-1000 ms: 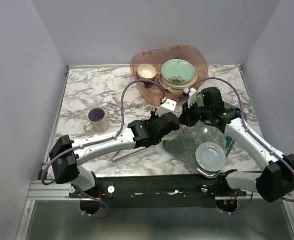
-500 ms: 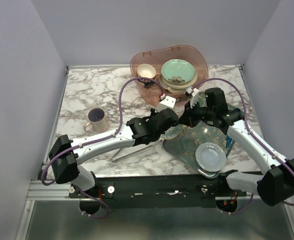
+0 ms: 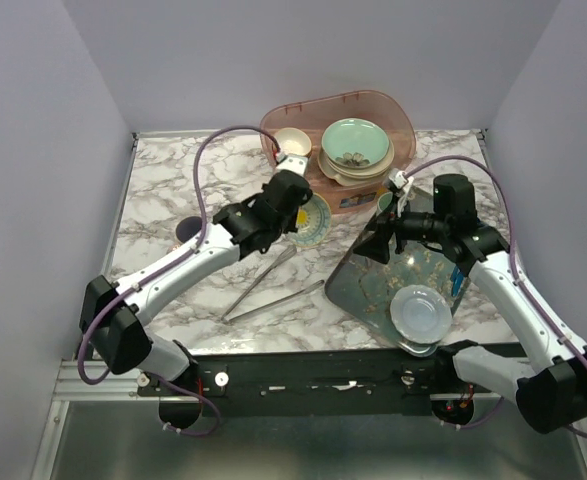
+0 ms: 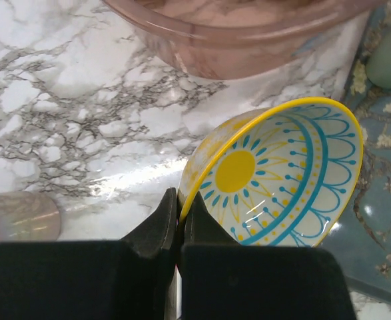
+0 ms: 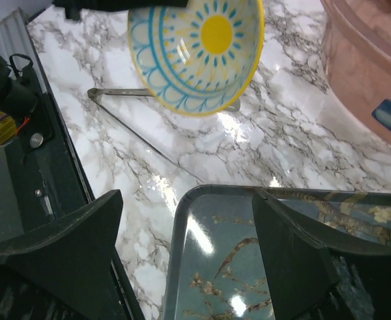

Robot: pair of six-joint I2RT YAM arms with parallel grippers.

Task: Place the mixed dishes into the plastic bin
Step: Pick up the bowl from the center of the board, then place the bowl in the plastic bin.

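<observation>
a pale plate (image 3: pixel 420 312) sits on the floral tray (image 3: pixel 368 290) at near right. over the tray's far corner the right gripper (image 5: pixel 187 200) hangs with jaws spread wide, empty. the left gripper (image 4: pixel 179 223) pinches the rim of the patterned bowl (image 4: pixel 282 177), tilted above the marble table (image 3: pixel 173 170) just before the pink bin (image 3: pixel 338 97).

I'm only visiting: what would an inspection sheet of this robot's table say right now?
Surface: white marble-patterned table, no spills seen.
Job's things: yellow-and-blue patterned bowl gripped, tilted; mint-green plate and cream bowl inside translucent pink plastic bin; lilac mug, pale plate outside.
Clutter: long metal tongs; floral-printed tray.
Hands: left hand shut on bowl's rim; right hand open, empty.
Cables: purple cables arch above arms.
Surroundings: plain walls, nothing else seen.
</observation>
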